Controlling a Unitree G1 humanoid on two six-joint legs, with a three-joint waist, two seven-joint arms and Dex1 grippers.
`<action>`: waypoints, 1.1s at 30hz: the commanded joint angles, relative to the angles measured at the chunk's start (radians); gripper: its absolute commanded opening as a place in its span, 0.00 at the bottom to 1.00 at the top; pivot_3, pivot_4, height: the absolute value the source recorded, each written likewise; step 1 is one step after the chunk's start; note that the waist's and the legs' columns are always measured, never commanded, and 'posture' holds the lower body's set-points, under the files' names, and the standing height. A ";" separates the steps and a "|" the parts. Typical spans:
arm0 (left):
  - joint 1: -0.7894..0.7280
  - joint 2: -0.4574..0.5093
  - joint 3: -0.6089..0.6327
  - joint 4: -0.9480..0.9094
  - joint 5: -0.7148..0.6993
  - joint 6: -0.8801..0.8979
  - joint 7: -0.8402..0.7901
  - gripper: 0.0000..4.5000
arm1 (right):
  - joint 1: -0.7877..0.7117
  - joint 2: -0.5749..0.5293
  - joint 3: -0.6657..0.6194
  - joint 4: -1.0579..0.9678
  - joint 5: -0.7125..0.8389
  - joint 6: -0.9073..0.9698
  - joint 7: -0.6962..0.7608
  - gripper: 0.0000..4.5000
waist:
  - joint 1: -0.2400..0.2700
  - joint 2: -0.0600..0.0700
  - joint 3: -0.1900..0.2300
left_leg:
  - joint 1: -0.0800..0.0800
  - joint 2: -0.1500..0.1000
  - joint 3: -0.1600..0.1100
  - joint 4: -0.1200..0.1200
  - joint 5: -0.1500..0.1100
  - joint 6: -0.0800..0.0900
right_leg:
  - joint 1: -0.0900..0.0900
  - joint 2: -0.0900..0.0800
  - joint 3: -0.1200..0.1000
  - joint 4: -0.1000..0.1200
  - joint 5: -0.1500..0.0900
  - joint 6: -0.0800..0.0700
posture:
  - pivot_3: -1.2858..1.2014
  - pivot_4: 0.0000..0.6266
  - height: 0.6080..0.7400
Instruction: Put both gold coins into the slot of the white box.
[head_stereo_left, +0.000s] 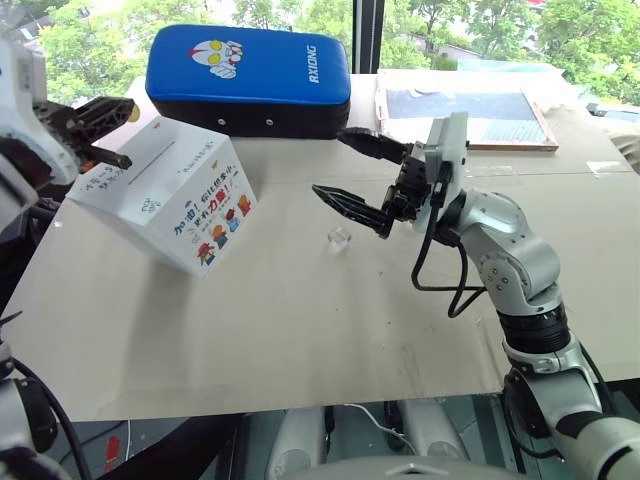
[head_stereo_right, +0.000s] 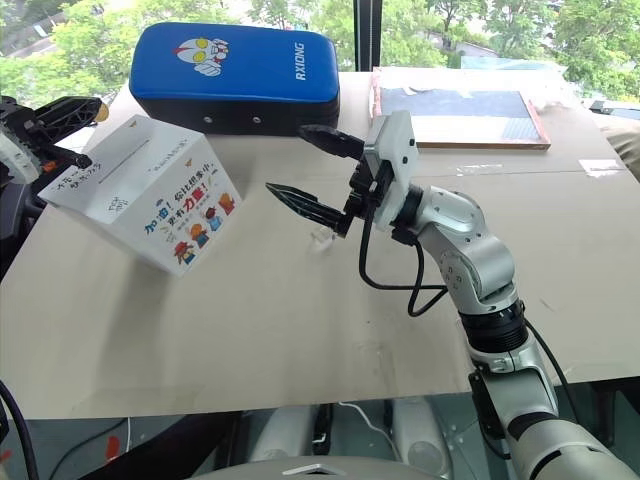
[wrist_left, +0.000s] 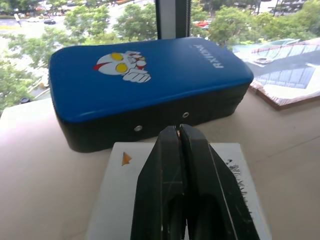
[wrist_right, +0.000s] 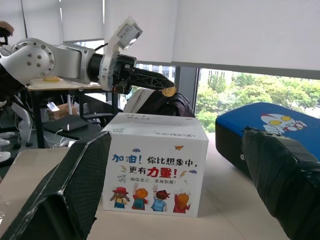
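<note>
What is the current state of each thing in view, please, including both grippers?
left gripper: shut on a gold coin, held above the box.
right gripper: open, nothing between its fingers, pointing toward the box.
white box: upright, flat on the table.
slot: on the box's upper face, nothing in it.
blue cushion: lying flat behind the box.
clear cube: resting on the table.

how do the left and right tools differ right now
The left tool is shut, pinching a gold coin above the white box; the right tool stands wide open and holds nothing. The left tool is over the box's far side; the right tool hovers above the table near a small clear cube. Both have two black fingers.
</note>
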 joint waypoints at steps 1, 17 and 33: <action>-0.017 0.006 0.027 -0.009 0.033 0.011 -0.010 0.00 | -0.012 -0.016 0.001 -0.018 -0.017 -0.007 0.007 0.99 | 0.000 0.000 0.000 | 0.000 0.000 0.000 0.000 0.000 0.000 | 0.000 0.000 0.000 0.000 0.000 0.000 | 0.52 0.24 1.00; 0.085 -0.037 -0.019 -0.006 0.168 0.036 -0.107 0.00 | -0.008 -0.005 -0.011 -0.041 -0.021 0.030 -0.032 0.99 | 0.000 0.000 0.000 | 0.000 0.000 0.000 0.000 0.000 0.000 | 0.000 -0.002 0.000 0.001 0.000 0.000 | 0.52 0.24 1.00; 0.127 -0.039 -0.059 0.019 0.301 -0.012 -0.136 0.00 | -0.030 0.015 -0.009 -0.028 -0.023 0.040 -0.036 0.99 | -0.005 0.001 -0.001 | 0.002 0.000 0.000 0.000 0.000 0.000 | 0.000 -0.002 0.000 0.003 0.000 0.000 | 0.52 0.24 1.00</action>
